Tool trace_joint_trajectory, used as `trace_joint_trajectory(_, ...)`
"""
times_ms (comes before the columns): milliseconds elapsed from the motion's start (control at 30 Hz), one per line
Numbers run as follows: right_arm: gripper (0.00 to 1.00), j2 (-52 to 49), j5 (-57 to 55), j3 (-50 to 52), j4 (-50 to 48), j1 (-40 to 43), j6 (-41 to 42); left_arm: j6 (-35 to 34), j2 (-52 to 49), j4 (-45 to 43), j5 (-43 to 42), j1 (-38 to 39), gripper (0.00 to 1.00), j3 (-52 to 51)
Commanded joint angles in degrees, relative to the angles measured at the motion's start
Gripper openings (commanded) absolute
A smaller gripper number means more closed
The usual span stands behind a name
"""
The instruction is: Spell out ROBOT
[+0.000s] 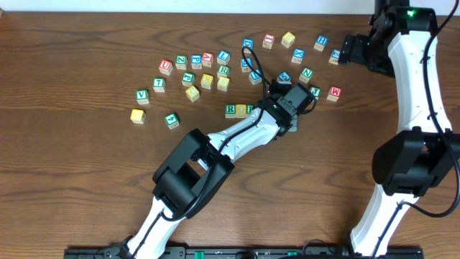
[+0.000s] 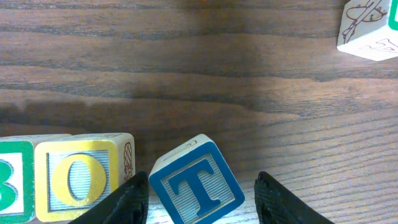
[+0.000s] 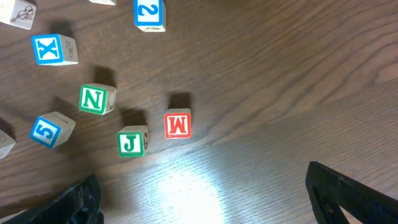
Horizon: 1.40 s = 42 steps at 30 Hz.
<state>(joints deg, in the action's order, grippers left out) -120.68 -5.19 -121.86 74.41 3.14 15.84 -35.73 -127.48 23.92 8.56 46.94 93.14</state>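
A blue-edged T cube [image 2: 196,183] lies tilted on the table between the fingers of my left gripper [image 2: 201,178]. The left finger [image 2: 134,199] is at the cube's edge; the right finger [image 2: 273,199] stands apart from it, so the gripper is open. To the T's left a yellow O cube [image 2: 78,180] touches a green B cube [image 2: 7,186]. From overhead, the green R cube [image 1: 231,110] starts the row, and my left gripper [image 1: 284,108] hides the row's right end. My right gripper [image 3: 211,205] hangs open and empty at the back right [image 1: 352,50].
Loose cubes lie below the right wrist: red M [image 3: 178,124], green J [image 3: 132,142], green N [image 3: 96,99], blue 5 [image 3: 50,130], blue X [image 3: 53,50]. More cubes are scattered at the back left [image 1: 194,68]. One pale cube [image 2: 370,28] sits beyond the T.
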Motion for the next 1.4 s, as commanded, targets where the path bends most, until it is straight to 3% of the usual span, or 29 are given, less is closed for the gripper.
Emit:
trace_joint_trajectory(0,0.99,1.42,-0.87,-1.03,0.17,-0.22,-0.04,0.57,-0.2,-0.09,1.11,-0.07,0.54,0.33)
trace_joint_trajectory(467,0.99,1.42,1.81,-1.03,0.17,-0.24,-0.02,5.05,15.32,5.27,-0.35,-0.42,0.54,0.33)
trace_joint_trajectory(600,0.83,1.42,6.62,-0.79,0.17,-0.92,-0.02,5.09,21.84,11.04,-0.33,-2.47,0.53,0.33)
trace_joint_trajectory(667,0.63,1.42,7.78,-0.33,0.2,-1.92,-0.02,5.05,24.72,14.29,-0.33,-4.57,0.49,0.33)
trace_joint_trajectory(867,0.21,1.42,7.91,3.76,0.17,-6.82,-0.33,2.62,30.77,24.7,-0.37,-14.43,0.36,0.33)
trace_joint_trajectory(967,0.08,1.42,7.93,7.08,0.02,-9.18,-0.31,2.64,31.71,28.87,-0.37,-19.28,0.36,0.33)
trace_joint_trajectory(1033,0.01,1.42,7.93,10.21,-0.52,-10.97,-0.33,2.64,31.76,31.58,-0.37,-22.97,0.35,0.33)
trace_joint_trajectory(1367,0.01,1.42,7.93,22.53,-6.6,-17.79,-0.92,2.64,31.76,33.88,-0.37,-32.92,0.36,0.33)
